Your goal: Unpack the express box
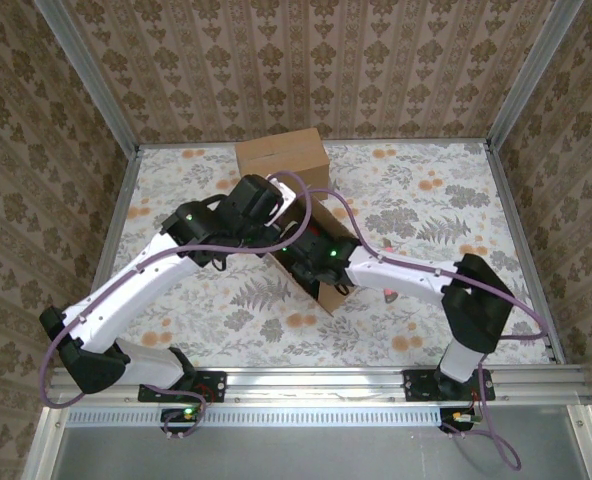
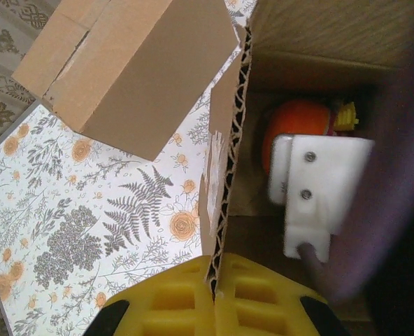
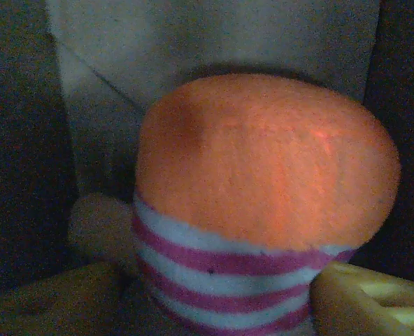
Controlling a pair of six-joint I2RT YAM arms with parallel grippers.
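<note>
The express box (image 1: 323,294) stands open at the middle of the table, with another brown box toward the far side. My left gripper (image 2: 221,280) is shut on the corrugated edge of the box's side wall (image 2: 224,175), and it also shows from above (image 1: 274,205). Inside the box lies an orange plush toy (image 2: 298,126) with pink and white stripes (image 3: 263,161). My right gripper (image 3: 214,308) is down inside the box and open. One yellow finger (image 3: 375,301) is at the toy's right and the other is at its left.
A yellow fingertip of my right gripper shows beside the toy deep in the box. The right arm's white wrist body (image 2: 319,189) takes up much of the box opening. Flowered cloth (image 1: 416,190) covers the table, and wallpapered walls with metal posts close it in.
</note>
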